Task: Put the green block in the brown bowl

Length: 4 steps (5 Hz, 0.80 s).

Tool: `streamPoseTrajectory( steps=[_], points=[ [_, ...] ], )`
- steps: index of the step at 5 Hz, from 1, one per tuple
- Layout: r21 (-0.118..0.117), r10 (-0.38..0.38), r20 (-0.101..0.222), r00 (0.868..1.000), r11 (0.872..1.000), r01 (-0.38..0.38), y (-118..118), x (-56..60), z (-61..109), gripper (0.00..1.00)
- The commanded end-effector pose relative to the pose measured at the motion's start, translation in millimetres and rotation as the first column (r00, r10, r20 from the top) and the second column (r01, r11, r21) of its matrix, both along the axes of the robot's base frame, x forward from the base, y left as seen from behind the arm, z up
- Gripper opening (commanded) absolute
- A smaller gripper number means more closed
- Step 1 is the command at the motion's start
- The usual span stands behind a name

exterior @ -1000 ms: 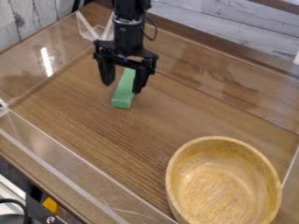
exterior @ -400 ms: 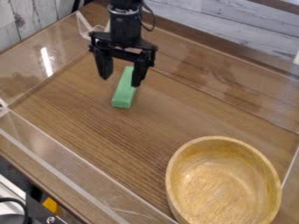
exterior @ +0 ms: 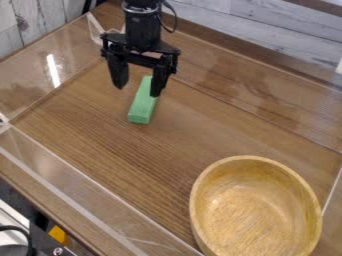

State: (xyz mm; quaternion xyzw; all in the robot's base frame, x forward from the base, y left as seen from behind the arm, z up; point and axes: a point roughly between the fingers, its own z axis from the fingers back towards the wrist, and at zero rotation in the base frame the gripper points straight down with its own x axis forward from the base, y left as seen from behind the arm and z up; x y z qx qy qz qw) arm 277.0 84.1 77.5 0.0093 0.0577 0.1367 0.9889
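Note:
The green block lies flat on the wooden table, left of centre, its long side running toward the back. My gripper hangs just above the block's far end, pointing straight down, open, with one black finger on each side and nothing held. The brown bowl sits empty at the front right, well apart from the block and the gripper.
Clear plastic walls run around the table, along the left and front sides. A pale plank wall rises behind the table at the back right.
The gripper has lifted slightly off the green block, which stays lying on the table. The jaws stay open.

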Motion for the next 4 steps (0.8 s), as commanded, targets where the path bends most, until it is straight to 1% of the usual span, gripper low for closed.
streamPoseTrajectory(
  steps=[1, 4],
  points=[
    [0.025, -0.007, 0.072, 0.997, 1.000, 0.005, -0.6, 4.8, 18.9, 1.00],
    [0.038, 0.000, 0.090, 0.996, 0.999, -0.003, 1.0, 7.1, 19.4, 1.00]
  ],
)
